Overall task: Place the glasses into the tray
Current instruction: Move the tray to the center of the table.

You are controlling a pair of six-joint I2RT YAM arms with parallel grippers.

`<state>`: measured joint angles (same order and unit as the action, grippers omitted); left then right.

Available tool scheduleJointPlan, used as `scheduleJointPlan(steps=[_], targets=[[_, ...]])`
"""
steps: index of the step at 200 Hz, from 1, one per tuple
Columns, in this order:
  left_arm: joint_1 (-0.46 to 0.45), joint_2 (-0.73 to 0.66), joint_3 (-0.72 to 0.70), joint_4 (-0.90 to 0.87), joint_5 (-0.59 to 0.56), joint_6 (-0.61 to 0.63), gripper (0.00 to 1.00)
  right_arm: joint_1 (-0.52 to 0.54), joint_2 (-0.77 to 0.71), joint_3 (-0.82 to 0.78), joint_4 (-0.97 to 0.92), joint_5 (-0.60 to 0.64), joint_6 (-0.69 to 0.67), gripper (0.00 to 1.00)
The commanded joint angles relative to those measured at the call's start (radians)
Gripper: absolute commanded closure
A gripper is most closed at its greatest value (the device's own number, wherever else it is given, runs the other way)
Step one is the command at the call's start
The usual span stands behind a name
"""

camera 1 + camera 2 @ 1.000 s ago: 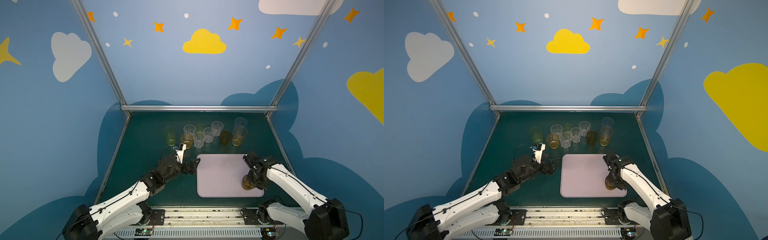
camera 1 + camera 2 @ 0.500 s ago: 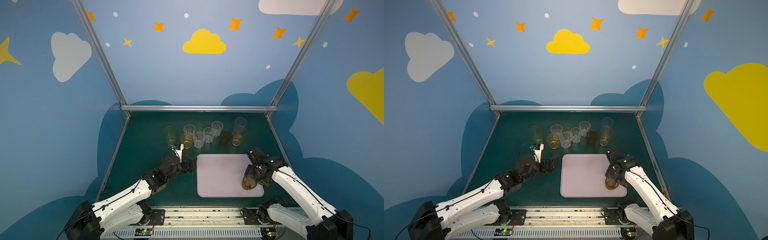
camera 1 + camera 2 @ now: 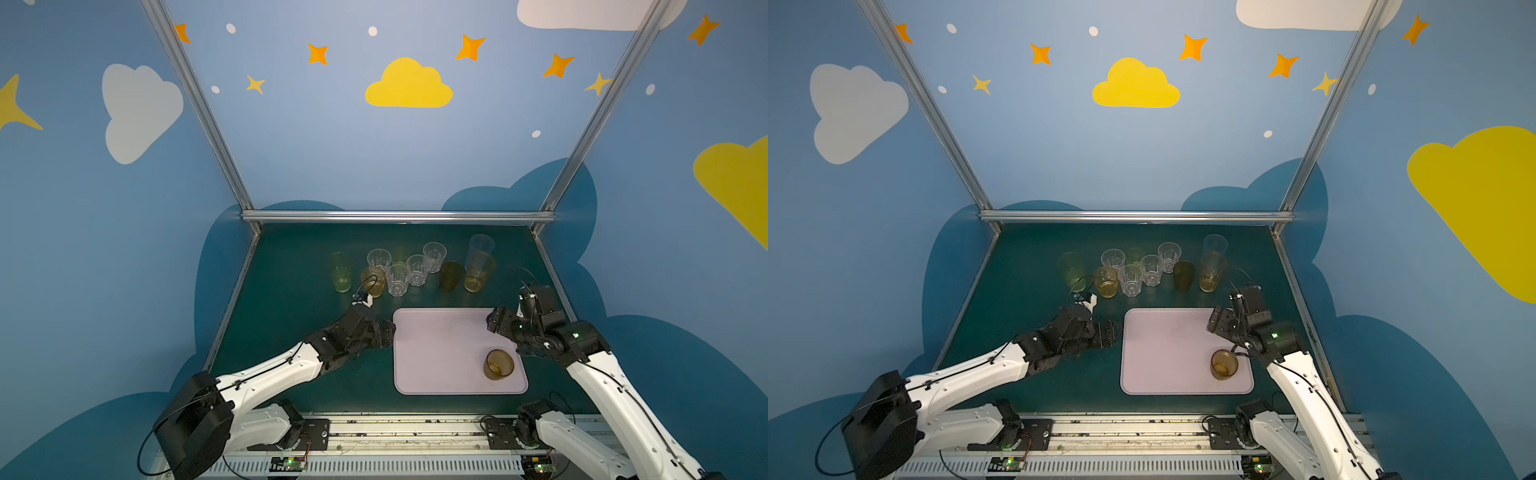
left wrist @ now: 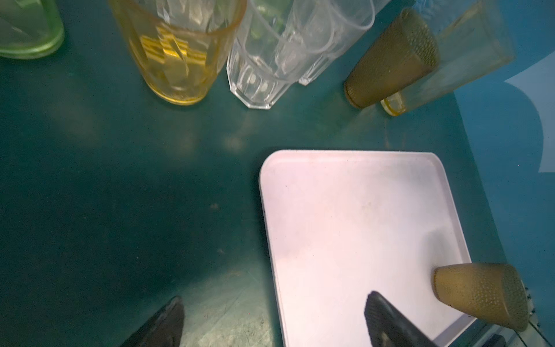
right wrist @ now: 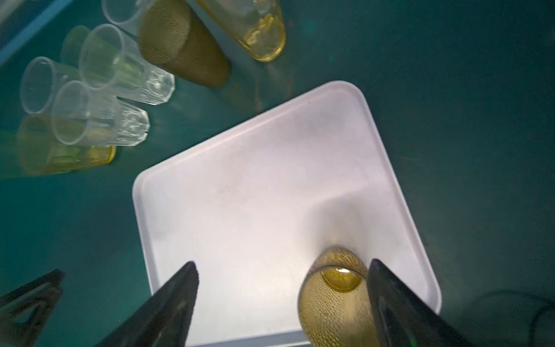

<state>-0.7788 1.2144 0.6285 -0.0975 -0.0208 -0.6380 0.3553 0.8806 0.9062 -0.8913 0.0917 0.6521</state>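
Tray (image 3: 440,345) holds one brown glass (image 3: 498,365) upright in its near right corner; the other glasses (image 3: 398,279) stand beyond its far edge. Only the wrist views show the jaws spread: right gripper (image 5: 282,264) empty beside that glass, left gripper (image 4: 274,298) straddling the tray's left rim.

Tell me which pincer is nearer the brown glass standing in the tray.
Right. The right pincer hangs open over the tray, just beyond the brown glass; the left pincer sits at the tray's opposite edge.
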Motion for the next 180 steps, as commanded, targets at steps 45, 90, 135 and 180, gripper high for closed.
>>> scheduleJointPlan(steps=[45, 90, 135, 180], targets=[[0.001, 0.182, 0.121, -0.055, 0.103, 0.035, 0.27, -0.003, -0.004, -0.052, 0.155, -0.092, 0.019, 0.12], [0.003, 0.242, 0.147, -0.071, 0.074, 0.042, 0.47, -0.004, -0.018, -0.057, 0.193, -0.102, 0.02, 0.12], [0.003, 0.302, 0.177, -0.08, 0.085, 0.067, 0.59, -0.006, -0.011, -0.071, 0.203, -0.113, 0.014, 0.12], [0.002, 0.373, 0.208, -0.084, 0.108, 0.068, 0.62, -0.005, -0.015, -0.088, 0.216, -0.118, 0.029, 0.12]])
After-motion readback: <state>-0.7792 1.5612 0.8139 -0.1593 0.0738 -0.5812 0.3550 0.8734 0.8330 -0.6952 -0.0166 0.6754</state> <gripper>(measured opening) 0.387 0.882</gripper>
